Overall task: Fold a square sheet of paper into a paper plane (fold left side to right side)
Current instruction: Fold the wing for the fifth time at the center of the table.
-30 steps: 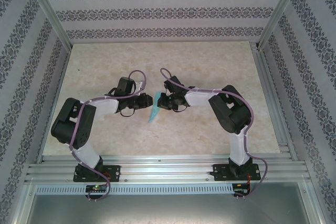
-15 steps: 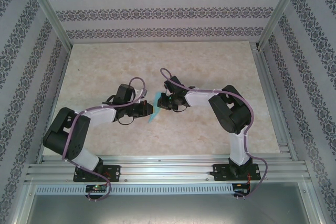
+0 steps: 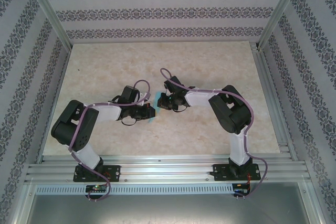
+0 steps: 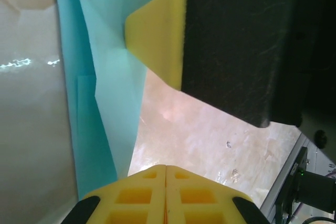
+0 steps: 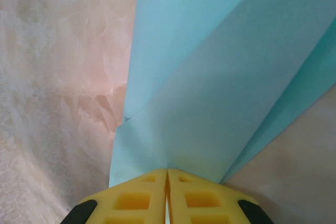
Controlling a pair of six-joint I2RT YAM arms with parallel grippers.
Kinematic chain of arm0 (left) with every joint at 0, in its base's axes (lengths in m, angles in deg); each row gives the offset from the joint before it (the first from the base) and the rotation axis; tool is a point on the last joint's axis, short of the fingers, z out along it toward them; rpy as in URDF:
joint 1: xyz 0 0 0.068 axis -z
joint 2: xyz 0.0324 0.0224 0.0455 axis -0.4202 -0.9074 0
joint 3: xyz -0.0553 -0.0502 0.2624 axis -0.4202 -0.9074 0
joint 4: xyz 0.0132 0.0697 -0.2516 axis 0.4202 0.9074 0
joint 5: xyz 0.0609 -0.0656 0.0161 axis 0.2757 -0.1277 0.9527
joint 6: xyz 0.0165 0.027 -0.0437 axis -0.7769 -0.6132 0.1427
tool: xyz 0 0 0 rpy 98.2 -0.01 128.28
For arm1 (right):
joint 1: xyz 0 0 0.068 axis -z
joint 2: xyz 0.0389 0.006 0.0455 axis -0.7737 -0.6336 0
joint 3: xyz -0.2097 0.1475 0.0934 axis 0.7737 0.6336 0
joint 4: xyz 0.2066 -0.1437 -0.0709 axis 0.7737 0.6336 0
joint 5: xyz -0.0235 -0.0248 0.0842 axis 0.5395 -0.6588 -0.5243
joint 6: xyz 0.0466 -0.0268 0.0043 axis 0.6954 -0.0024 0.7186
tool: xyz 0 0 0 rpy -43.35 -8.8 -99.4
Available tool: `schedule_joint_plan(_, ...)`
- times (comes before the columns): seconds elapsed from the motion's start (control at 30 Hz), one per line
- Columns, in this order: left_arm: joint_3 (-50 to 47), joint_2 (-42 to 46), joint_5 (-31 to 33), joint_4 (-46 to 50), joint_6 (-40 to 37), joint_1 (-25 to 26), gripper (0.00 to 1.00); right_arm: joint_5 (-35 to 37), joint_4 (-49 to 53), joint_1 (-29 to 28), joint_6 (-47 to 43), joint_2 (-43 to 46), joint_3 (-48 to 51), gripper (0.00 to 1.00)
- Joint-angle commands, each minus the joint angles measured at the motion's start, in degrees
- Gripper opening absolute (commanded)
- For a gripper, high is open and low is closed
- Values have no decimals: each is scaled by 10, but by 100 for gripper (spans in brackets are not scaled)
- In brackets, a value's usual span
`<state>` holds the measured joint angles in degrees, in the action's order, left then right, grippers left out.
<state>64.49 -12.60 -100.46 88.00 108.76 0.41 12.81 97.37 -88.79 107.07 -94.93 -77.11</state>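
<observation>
A beige marbled surface (image 3: 210,66) carries the thin, smooth cyan paper plane (image 5: 210,93), creased into long overlapping panels. The right fingers (image 5: 199,200), yellow waffled pads, are clamped together on its edge. The left fingers (image 4: 136,198) also meet, with the paper just beside them; whether they pinch it cannot be told.

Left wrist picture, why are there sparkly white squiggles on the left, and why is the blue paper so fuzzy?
Left wrist view: the squiggles are light glaring off the shiny beige table; the thin light-blue paper sheet sits very near the lens, so its edges blur. Right wrist view: even light, folded layers show through softly. Top external view: evenly lit, no glare.
</observation>
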Motion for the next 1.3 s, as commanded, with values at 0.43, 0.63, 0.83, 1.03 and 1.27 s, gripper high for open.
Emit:
schedule_joint_plan(0.43,1,-22,26,21,-29,4,7,22,65,4,-7,-21,20,10)
schedule_joint_plan(0.63,-6,-30,24,16,-28,4,6,21,64,5,-8,-20,18,10)
schedule_joint_plan(0.83,-19,-39,30,22,-27,5,5,10,44,15,-24,3,9,11)
schedule_joint_plan(1.03,-36,-47,62,48,-35,12,4,-25,78,35,-75,44,-35,13)
schedule_joint_plan(1.27,-45,-68,70,35,-26,25,3,-77,196,38,-163,71,-84,13)
